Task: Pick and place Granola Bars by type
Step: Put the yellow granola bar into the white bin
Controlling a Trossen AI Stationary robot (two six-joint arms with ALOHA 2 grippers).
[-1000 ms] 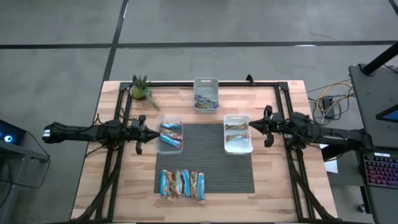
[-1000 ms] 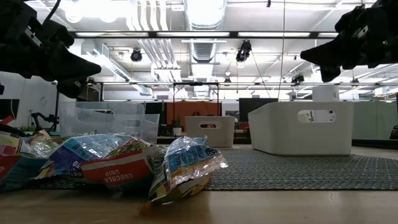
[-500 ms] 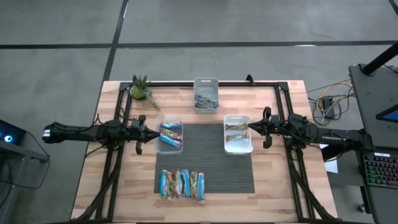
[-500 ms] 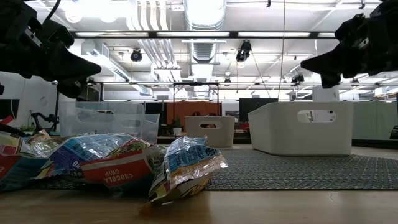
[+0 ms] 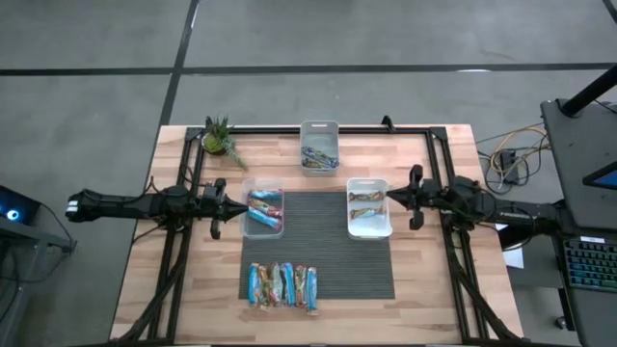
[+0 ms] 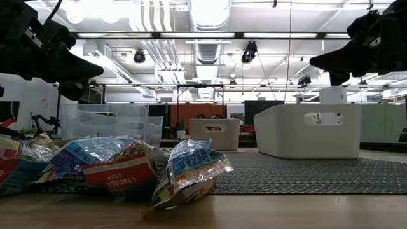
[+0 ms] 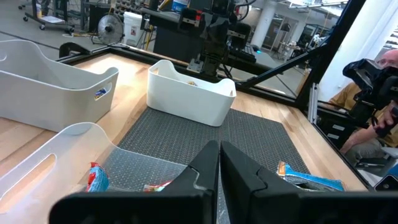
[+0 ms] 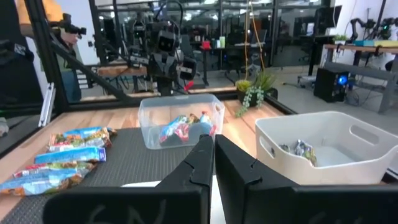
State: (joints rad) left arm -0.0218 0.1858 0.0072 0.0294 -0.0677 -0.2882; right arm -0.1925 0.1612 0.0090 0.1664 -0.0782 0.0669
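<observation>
A row of granola bars (image 5: 282,285) in blue, greenish and reddish wrappers lies on the near part of the dark mat; they fill the foreground (image 6: 121,166) in the low view. More bars lie in all three bins. My left gripper (image 5: 234,207) hovers shut at the left side of the clear bin (image 5: 263,232), above the table (image 6: 95,69). My right gripper (image 5: 393,198) hovers shut at the right side of the white bin (image 5: 368,234), also raised (image 6: 315,62). The wrist views show each pair of fingers closed with nothing between them (image 7: 219,163) (image 8: 213,155).
A second white bin (image 5: 319,123) with bars stands at the far middle of the table. A small potted plant (image 5: 222,140) sits at the far left corner. The dark ribbed mat (image 5: 333,255) lies between the bins and the bar row. A person (image 7: 373,87) shows beyond the table.
My right gripper has barely moved beside the white bin, staying shut. The left arm and the bars have kept still.
</observation>
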